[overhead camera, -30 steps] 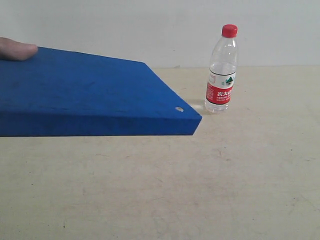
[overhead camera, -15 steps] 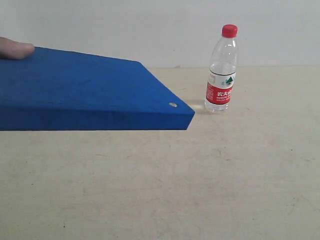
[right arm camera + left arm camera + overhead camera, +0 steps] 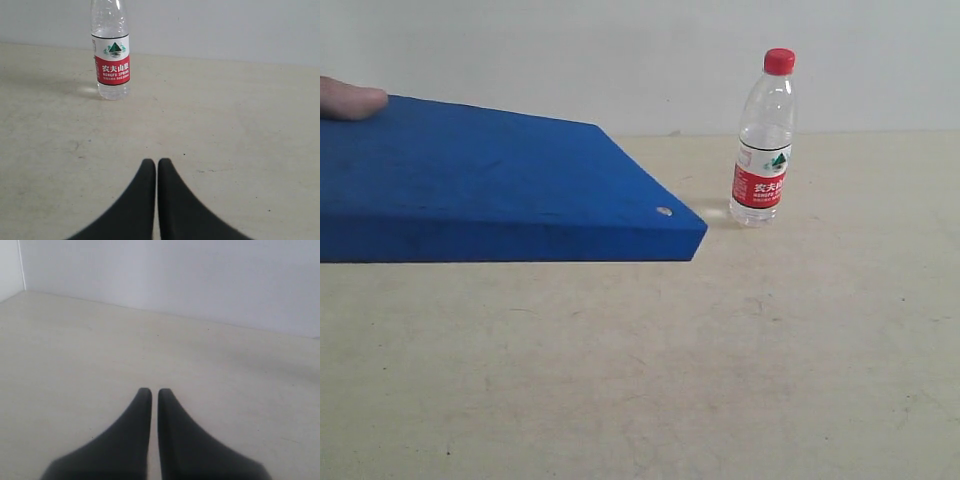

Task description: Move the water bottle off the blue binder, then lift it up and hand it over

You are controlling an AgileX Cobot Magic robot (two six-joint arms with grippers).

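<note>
Since a second ago the blue binder (image 3: 490, 180) has drawn its near corner back toward 9 o'clock, widening the gap to the water bottle (image 3: 763, 140), which has not moved. Bottle stands upright on the counter (image 3: 770, 350) at 1 o'clock of the exterior view, clear of the binder: first step judged complete. A fingertip (image 3: 350, 100) rests on the binder at 10 o'clock; it appears held off the counter. Left gripper (image 3: 151, 392) and right gripper (image 3: 151, 162) are both closed and empty. Open counter runs from 3 to 6 o'clock of the bottle; the binder corner at 8 o'clock is the only edge near it.
</note>
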